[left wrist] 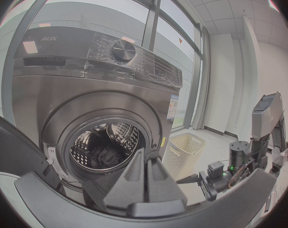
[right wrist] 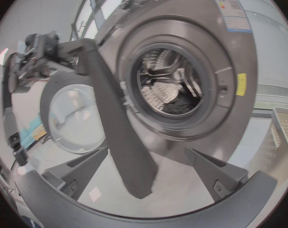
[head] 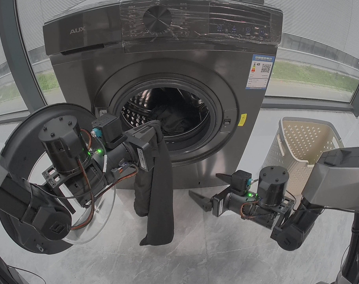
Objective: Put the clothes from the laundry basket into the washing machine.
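1. Dark garment (head: 159, 202) hangs from left hand (head: 154, 127), which is clamped tight on its top; washing machine drum (head: 179, 99) lies at the hand's 1 o'clock.
2. Right hand (head: 203, 187) gapes wide and holds nothing, at the drum's 5 o'clock.
3. Judgement: reach deep past the rim before releasing, since the long tail could snag.

Dark limp garment (head: 157, 186) before open washing machine (head: 211, 66)

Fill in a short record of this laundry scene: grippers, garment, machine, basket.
left gripper: shut on the dark garment, in front of the washing machine
dark garment: hangs down from the left gripper
right gripper: open, empty, low near the laundry basket
washing machine: door swung open, dark clothes inside
laundry basket: on floor, right of machine
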